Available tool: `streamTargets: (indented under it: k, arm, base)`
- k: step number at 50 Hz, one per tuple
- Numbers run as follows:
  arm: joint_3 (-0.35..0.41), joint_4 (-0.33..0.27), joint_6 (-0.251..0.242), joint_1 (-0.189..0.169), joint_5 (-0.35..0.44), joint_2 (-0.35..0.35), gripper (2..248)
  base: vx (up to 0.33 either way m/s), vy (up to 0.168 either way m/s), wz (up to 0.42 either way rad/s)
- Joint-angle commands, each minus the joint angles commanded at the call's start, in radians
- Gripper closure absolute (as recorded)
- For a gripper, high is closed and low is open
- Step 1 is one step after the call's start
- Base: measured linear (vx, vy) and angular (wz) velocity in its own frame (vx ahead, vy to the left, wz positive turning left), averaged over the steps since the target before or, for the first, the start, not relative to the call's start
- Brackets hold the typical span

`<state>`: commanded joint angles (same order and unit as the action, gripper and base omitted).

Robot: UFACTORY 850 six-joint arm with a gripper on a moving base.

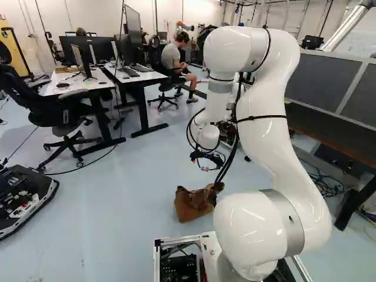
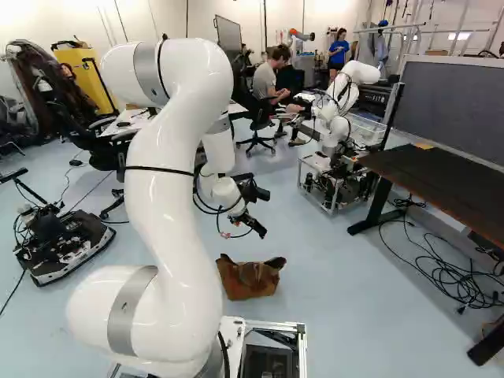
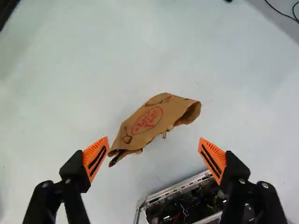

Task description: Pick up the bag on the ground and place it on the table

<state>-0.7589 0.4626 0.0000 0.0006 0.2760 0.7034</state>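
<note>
Bag (image 3: pixel 156 116) on the floor (image 3: pixel 84 60) just ahead of the base (image 2: pixel 276 324), crumpled brown paper by its look, probably light, soft, easily torn; best pinched across its narrow middle, claw (image 3: pixel 153 140) spread wide above it.

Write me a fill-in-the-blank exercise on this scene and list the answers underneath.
The bag lying on the floor is coloured ____.
The gripper is not shut but ____.
Its pads are coloured ____.
In the right base view, another robot stands to the ____ of the bag.

Missing words: brown; open; orange; right.
</note>
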Motion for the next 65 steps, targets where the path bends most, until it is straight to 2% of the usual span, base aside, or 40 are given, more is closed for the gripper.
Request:
streamTargets:
  k: [29,32,42,65]
  arm:
    - [-0.08,0.023,0.0,0.0,-0.058,0.124,3]
    - [-0.088,0.025,0.011,0.0,-0.064,0.137,3]
    - [-0.115,0.028,0.097,0.0,-0.074,0.178,3]
    - [-0.179,0.036,0.337,0.0,-0.075,0.272,3]
  base:
    - [0.0,0.0,0.0]
    - [0.0,0.0,0.0]
    - [0.0,0.0,0.0]
    - [0.0,0.0,0.0]
